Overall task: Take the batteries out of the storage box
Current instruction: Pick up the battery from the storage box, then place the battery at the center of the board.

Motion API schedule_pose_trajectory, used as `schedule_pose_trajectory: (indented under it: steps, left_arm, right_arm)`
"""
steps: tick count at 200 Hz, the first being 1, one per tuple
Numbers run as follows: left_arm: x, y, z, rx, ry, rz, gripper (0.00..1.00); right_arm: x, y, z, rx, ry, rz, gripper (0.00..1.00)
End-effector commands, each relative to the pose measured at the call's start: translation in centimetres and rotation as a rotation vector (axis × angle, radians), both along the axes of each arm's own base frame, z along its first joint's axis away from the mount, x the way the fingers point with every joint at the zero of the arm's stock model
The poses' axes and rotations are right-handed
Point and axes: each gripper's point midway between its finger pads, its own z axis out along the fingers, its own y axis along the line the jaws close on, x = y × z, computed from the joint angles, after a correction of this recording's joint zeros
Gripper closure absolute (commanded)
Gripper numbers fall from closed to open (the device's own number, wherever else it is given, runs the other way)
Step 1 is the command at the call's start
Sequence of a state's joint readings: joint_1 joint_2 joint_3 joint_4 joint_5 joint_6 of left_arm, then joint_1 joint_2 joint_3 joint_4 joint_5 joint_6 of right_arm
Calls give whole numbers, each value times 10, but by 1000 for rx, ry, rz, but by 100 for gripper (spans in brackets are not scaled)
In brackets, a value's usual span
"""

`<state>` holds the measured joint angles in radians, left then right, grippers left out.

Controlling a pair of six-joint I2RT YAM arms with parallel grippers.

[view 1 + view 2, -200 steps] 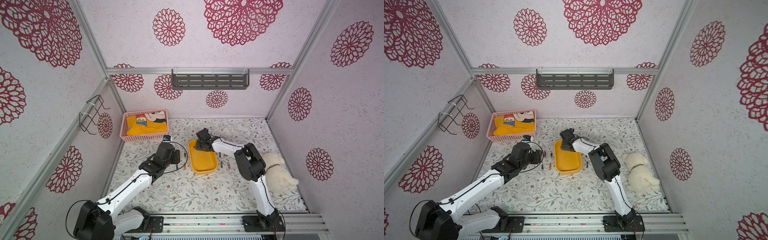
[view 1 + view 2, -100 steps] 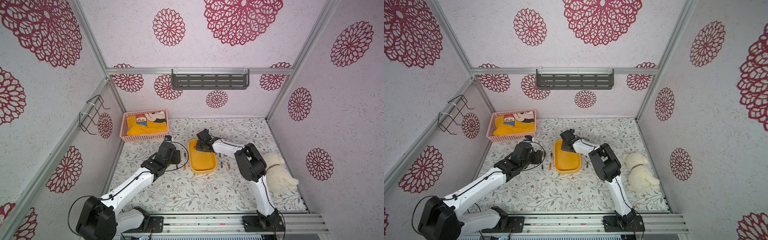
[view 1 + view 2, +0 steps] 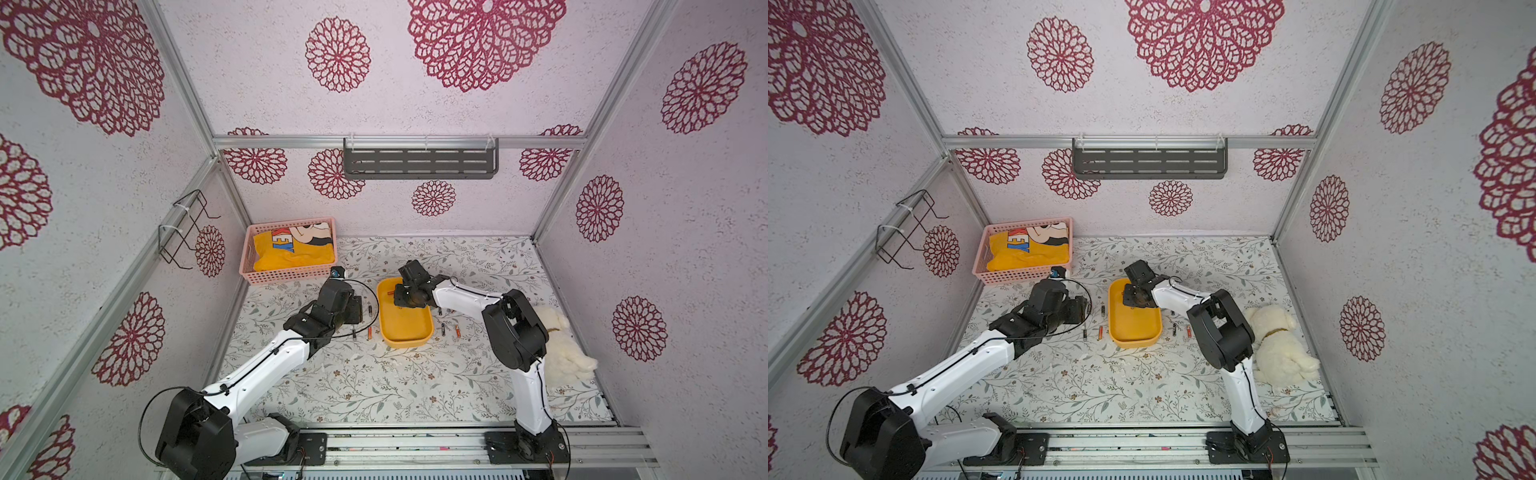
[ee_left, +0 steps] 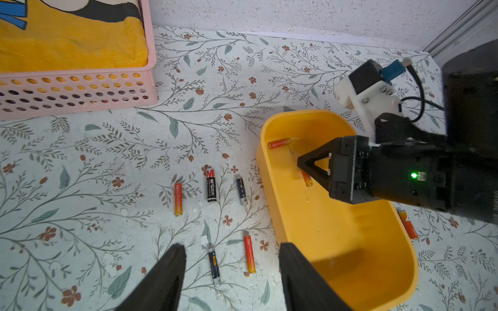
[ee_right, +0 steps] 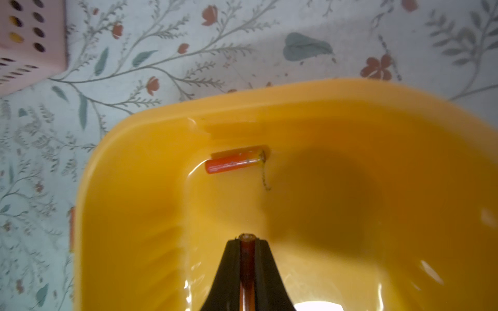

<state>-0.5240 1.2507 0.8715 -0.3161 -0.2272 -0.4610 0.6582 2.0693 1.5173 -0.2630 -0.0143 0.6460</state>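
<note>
The yellow-orange storage box [image 3: 405,343] [image 3: 1133,343] lies mid-mat. My right gripper [image 5: 247,239] [image 4: 303,164] reaches into its far end, shut on an orange battery [image 5: 246,253] [image 4: 307,180] that lies lengthwise between the fingers. A second orange battery [image 5: 234,163] [image 4: 279,143] lies against the box's far wall. Left of the box my left gripper [image 4: 231,249] [image 3: 357,316] hangs open over the mat with nothing between its fingers. Several orange and black batteries [image 4: 211,185] lie on the mat below and ahead of it. Four more batteries [image 3: 451,331] lie right of the box.
A pink lattice basket [image 3: 291,253] with yellow cloth stands at the back left. Against the right wall, behind my right arm, lies a white plush dog [image 3: 557,349]. A grey shelf [image 3: 419,162] hangs on the back wall and a wire rack [image 3: 187,232] on the left wall.
My right gripper's jaws have closed on the orange battery inside the box. The left arm has shifted only slightly and stays open.
</note>
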Motion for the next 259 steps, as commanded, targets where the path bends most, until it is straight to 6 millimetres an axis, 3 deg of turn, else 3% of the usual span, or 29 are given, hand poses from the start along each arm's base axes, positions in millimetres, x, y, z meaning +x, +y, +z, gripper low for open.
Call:
schedule_pose_trajectory:
  steps: [1,39,59,80,121,150,203,259]
  left_arm:
    - [5,0,11,23,-27,0,40]
    - [9,-6,21,31,-38,-36,40]
    - [11,-14,25,20,-41,-72,40]
    - [13,-27,27,5,-40,-128,40]
    - [12,-49,20,27,-25,-218,37]
    - [13,-52,11,43,-4,-224,34]
    - [13,-53,-5,90,21,-260,33]
    - [19,-52,-9,161,66,-314,31]
  right_arm:
    - [1,5,58,100,-91,49,100]
    - [-7,-12,96,117,-178,63,100]
    - [-11,-40,109,52,-226,36,100]
    - [-19,-79,107,-50,-252,1,100]
    - [-43,-169,68,-190,-199,-112,100]
    - [-58,-210,34,-254,-125,-172,100]
    - [-69,-239,-16,-302,-20,-230,100]
    - [-67,-248,-39,-330,12,-249,100]
